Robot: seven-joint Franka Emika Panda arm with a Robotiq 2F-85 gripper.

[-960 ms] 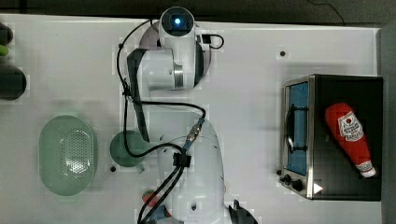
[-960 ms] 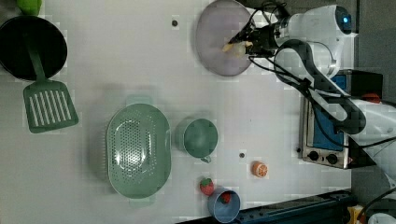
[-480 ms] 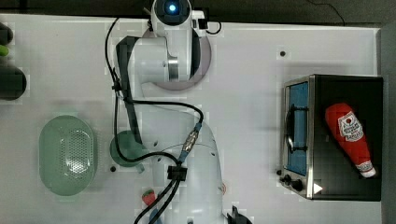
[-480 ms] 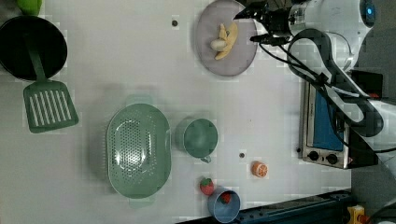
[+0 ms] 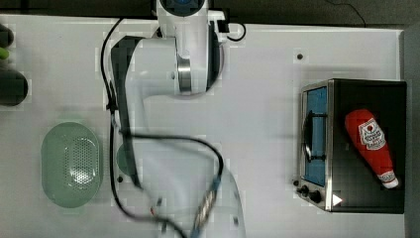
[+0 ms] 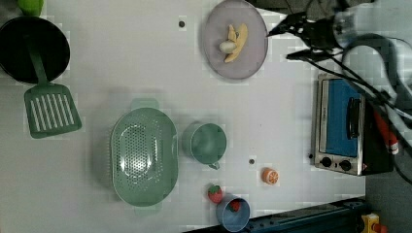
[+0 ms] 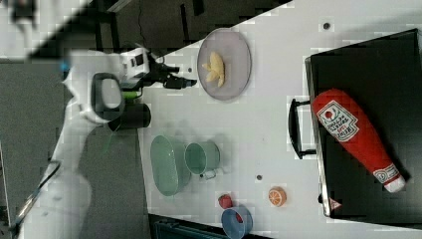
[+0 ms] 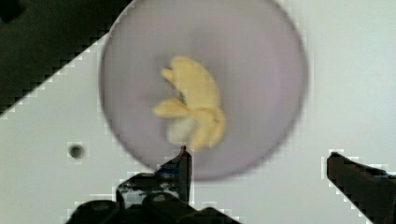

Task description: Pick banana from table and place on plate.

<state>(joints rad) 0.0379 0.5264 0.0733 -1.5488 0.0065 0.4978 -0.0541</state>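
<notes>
On plate: banana [image 6: 235,42] lies peeled, skin splayed, touching the plate [image 6: 252,63], near its middle; upper middle of the left view
Plate: pale greyish-purple, round, flat on the white bench [image 6: 145,58], at the bench's top edge in the left view; upper middle of the right view [image 7: 239,74]; middle of the wrist view [image 8: 261,70]
Banana other views: right view [image 7: 215,67], wrist view [image 8: 194,109], resting free, nothing gripping it
Hand: spread wide, empty; left view shows it [image 6: 284,43] off the plate's right rim, apart from the banana; right view shows it [image 7: 184,79] just off the plate's left rim
Fingers: dark, one [image 8: 182,168] over the plate's near rim in the wrist view, the other [image 8: 359,179] well to the side over bare bench
Arm: white, covers the upper middle of the top view [image 5: 168,59]
Green basket: oval, perforated, lower middle of the left view [image 6: 143,155]; lower left of the top view
Teal cup: just beside the basket's right in the left view [image 6: 206,143]
Toaster oven: right side of the left view [image 6: 340,126], blue door
Ketchup bottle: red, lying on the oven's top, right of the top view [image 5: 371,144]
Spatula: green, left of the left view [image 6: 51,114], handle over a black pan [image 6: 29,48]
Small items: orange slice [image 6: 269,175], strawberry [image 6: 214,193], blue bowl [image 6: 232,213], bottom of the left view
</notes>
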